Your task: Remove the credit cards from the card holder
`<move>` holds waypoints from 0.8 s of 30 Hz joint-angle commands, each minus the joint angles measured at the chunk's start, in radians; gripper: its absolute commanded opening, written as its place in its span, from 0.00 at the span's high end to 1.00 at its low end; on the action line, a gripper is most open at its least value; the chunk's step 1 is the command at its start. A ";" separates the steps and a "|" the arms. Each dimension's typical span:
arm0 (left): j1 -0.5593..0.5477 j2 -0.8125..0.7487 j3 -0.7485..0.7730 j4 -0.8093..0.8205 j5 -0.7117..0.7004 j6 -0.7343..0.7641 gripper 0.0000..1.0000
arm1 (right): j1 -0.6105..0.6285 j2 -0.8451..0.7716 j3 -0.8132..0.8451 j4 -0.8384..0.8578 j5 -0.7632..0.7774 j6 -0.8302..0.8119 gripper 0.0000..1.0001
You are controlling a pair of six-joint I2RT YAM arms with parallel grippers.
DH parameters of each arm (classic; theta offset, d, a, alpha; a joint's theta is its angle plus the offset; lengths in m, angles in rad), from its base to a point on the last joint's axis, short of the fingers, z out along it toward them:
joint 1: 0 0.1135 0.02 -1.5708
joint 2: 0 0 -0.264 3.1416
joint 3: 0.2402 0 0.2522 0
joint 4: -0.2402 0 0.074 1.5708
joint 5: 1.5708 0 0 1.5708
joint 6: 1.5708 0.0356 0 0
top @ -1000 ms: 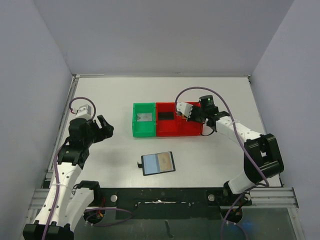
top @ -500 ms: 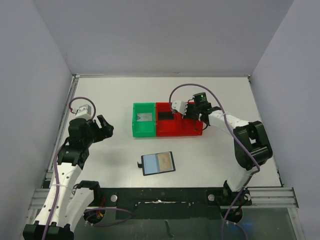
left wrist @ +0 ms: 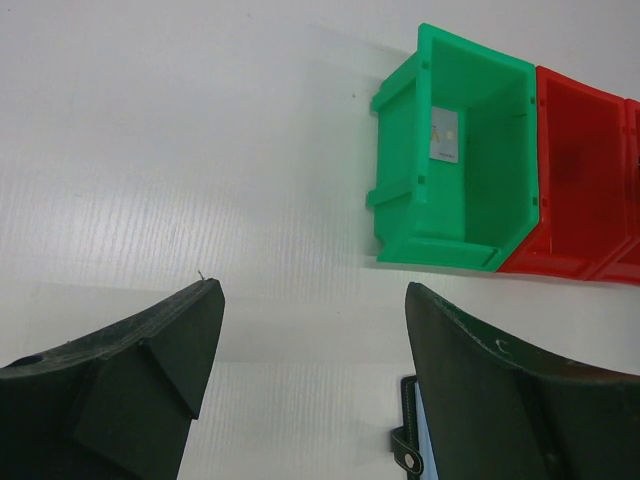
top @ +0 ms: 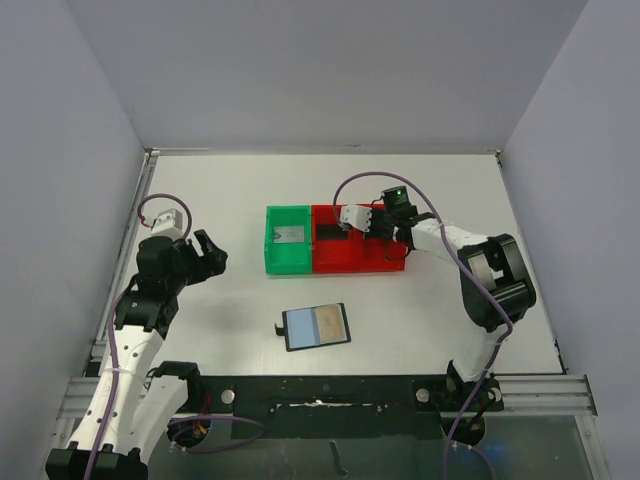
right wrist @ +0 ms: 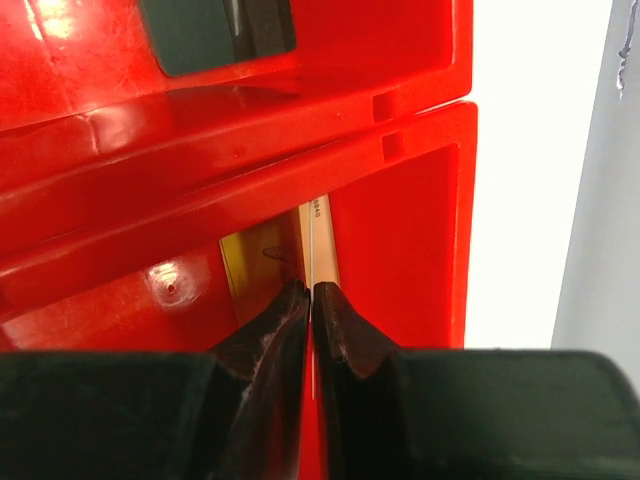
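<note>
Right wrist view: the right gripper (right wrist: 312, 290) pinches the gold card (right wrist: 320, 235) edge-on, low inside the red bin (right wrist: 420, 220). The grey card (top: 291, 234) and black card (top: 331, 232) already lie binned. The card holder (top: 316, 327) sits open on the table (top: 420, 300), seemingly emptied, so only the release remains. The left gripper (left wrist: 310, 300) gapes empty.

A white bench (top: 430, 310) is closed in by three plain walls of pale lavender-grey: the back wall (top: 330, 70), the left wall (top: 60, 180) and the right wall (top: 590, 140), which meet it at clean seams. In the left wrist view its surface shows fine parallel ribbing and a soft sheen. A thin metal strip (top: 143, 215) runs along its left edge. At the near edge lie a black band (top: 330, 385) and an aluminium rail (top: 555, 385). The light is even and the shadows are faint.
</note>
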 commanded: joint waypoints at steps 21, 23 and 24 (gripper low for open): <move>0.007 -0.005 0.006 0.066 0.023 0.021 0.27 | -0.002 0.016 0.055 -0.017 -0.019 -0.011 0.66; 0.007 -0.004 0.006 0.066 0.024 0.022 0.27 | -0.005 0.018 0.064 -0.031 -0.029 -0.006 0.62; 0.007 -0.004 0.005 0.066 0.024 0.022 0.27 | -0.005 0.023 0.068 -0.036 -0.031 -0.001 0.61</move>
